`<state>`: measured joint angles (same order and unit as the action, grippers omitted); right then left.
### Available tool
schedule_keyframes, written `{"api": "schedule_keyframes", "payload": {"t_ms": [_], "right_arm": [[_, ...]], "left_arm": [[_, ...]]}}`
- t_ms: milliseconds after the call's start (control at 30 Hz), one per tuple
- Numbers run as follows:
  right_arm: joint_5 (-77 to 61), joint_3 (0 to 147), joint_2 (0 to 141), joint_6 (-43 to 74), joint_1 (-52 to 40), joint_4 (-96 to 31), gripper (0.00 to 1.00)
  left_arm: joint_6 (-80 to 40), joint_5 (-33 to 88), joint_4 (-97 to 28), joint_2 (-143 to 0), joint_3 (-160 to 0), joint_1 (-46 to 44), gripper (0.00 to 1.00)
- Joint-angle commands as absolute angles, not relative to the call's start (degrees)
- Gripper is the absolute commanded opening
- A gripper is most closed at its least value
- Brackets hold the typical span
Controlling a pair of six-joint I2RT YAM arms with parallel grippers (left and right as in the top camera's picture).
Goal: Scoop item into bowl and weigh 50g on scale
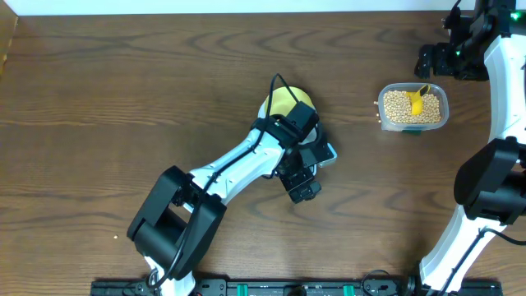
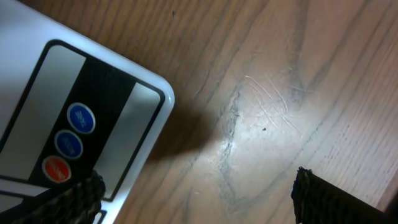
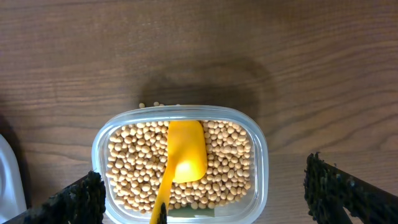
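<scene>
1. Yellow bowl [image 1: 283, 100] is peeking out from under the left arm at centre frame, the white scale [image 2: 37, 74] just lower right of it.
2. Left gripper [image 2: 199, 208] is hovering released beside the scale's corner, grasping nothing.
3. Beans [image 1: 399, 107] are filling the clear tub [image 1: 445, 111] at upper right, around a yellow scoop [image 1: 420, 100].
4. Right gripper [image 3: 205, 199] is hanging released above them.

Robot lab: 2 arms [image 1: 238, 164] at wood table [image 1: 99, 90].
</scene>
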<state>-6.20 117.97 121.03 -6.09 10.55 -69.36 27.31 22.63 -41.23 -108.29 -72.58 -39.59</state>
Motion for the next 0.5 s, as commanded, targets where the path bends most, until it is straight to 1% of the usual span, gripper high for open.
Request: {"api": "schedule_keyframes", "payload": {"t_ms": [0,467], "right_arm": [[-6.15,118.8,121.19,-6.04,10.5,-69.38,0.99],[-6.15,118.8,121.19,-6.07,10.5,-69.38,0.99]], "left_arm": [[28.47,23.59,-41.74,-109.75,-74.76,-39.55,0.98],[28.47,23.57,-42.37,-111.04,-75.59,-39.51,0.98]]}}
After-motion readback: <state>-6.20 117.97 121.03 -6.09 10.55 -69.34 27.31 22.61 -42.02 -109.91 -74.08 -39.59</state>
